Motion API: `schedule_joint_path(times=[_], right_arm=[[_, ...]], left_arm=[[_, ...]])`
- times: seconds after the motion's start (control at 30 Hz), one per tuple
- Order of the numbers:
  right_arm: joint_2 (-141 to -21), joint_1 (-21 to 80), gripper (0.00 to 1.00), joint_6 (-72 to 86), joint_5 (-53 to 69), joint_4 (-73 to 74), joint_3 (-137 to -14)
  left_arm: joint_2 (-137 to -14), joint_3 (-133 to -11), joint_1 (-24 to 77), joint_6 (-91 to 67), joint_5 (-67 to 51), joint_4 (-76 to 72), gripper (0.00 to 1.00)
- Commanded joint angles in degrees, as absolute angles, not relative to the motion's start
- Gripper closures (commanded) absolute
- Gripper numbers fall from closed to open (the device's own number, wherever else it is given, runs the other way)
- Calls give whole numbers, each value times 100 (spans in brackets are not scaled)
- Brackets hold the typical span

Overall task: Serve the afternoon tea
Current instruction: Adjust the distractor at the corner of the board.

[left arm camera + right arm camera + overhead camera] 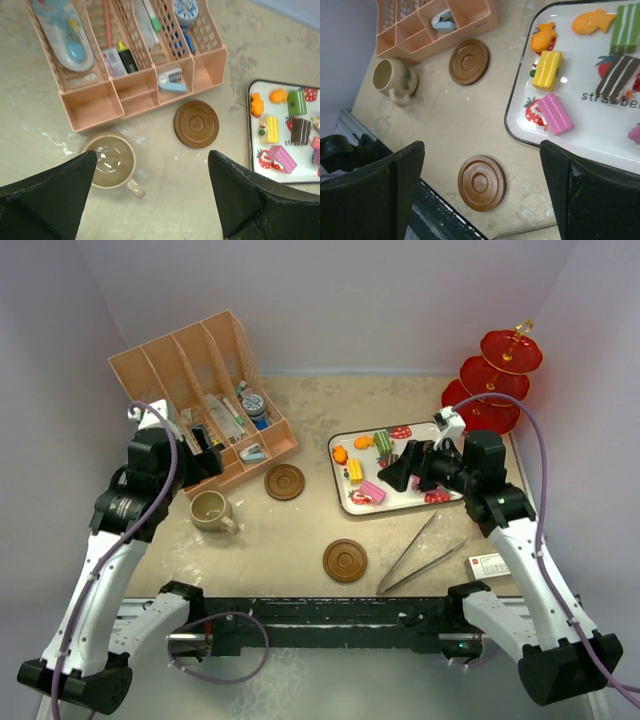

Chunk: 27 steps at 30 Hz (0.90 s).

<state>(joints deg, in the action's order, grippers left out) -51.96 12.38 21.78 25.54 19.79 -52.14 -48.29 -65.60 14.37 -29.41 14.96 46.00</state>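
The left end effector (pixel 152 162) is held spread over the worktop (pixel 290 530), likely readied for the tan mug (pixel 111 162). The mug stands upright near the rack, its handle pointed towards the near saucer (pixel 345 560). Further right, the right end effector (pixel 482 147) is spread above the tray (pixel 400 502) of toy cakes (pixel 355 471).

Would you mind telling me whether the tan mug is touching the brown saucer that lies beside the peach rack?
Apart. The left wrist view shows bare table between the tan mug and the saucer.
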Motion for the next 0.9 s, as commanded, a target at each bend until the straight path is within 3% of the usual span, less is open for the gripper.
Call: schedule_joint_path(times=[0.0, 0.37, 0.87], right_arm=[[-5433, 1195, 1, 2374, 3551, 1547, -5165], [-6232, 1178, 1, 2462, 3915, 1151, -5702], [-6715, 1169, 1, 2255, 3911, 1243, -5972]], left_arm=[[-5150, -6411, 1353, -3280, 668, 4495, 10], [-6454, -6364, 1233, -3328, 1037, 4158, 8], [-8161, -6065, -84, -3363, 785, 3037, 8]])
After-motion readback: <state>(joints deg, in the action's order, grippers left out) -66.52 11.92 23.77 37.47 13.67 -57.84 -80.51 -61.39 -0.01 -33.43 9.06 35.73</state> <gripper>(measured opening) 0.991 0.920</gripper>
